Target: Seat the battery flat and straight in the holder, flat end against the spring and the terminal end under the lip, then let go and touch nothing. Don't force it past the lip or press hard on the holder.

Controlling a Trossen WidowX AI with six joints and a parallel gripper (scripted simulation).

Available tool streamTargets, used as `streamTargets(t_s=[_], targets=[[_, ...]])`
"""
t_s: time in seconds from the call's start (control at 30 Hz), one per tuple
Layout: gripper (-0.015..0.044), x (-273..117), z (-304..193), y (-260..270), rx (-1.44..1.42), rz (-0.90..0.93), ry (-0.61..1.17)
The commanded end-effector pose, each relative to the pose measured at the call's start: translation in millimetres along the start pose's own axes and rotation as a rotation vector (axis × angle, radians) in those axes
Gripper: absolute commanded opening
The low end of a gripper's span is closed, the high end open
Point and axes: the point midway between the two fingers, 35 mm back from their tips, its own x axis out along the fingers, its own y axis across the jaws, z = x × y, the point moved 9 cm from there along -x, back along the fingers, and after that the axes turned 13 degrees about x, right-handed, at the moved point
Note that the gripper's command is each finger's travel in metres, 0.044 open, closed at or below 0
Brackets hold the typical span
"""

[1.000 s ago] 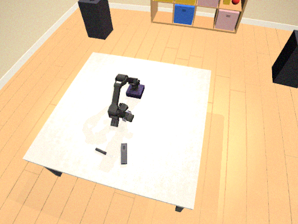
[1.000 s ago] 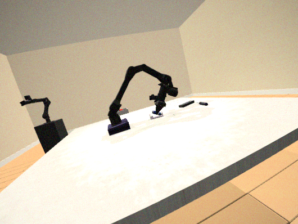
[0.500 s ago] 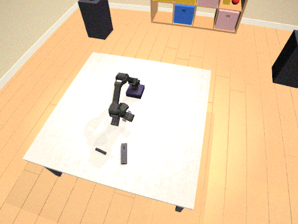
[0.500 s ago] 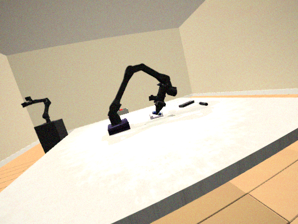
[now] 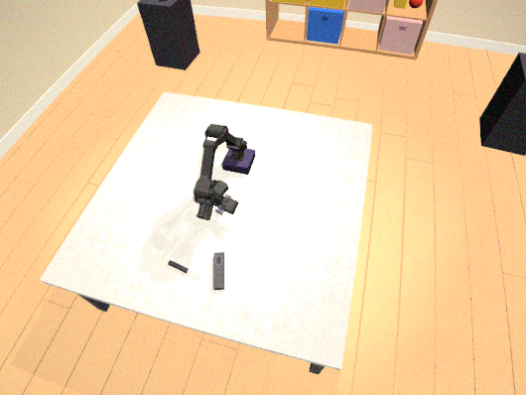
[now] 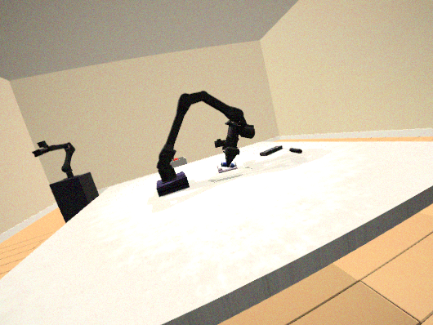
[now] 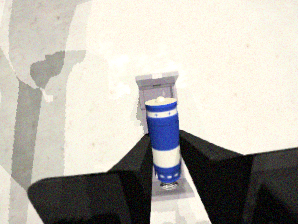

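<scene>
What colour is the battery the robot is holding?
The battery is blue with white bands and a cream tip, seen best in the wrist view.

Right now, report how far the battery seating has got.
Done: the blue-and-white cylindrical battery is gripped by the end effector and lined up along the small grey holder. In hand: its flat end sits against the spring, while the terminal end looks raised, not yet under the lip. Left: ease it flat without forcing, release, and withdraw.

I can read no text, label, brand or number on anything here, from any of my views.
</scene>
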Motion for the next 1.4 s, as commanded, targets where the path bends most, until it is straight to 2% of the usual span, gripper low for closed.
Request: streamTargets(t_s=[0.0, 1.37], targets=[[0.0077, 0, -1, -1, 0.003, -0.008, 0.040], [0.0077, 10, 22, 4, 0.005, -0.049, 0.236]])
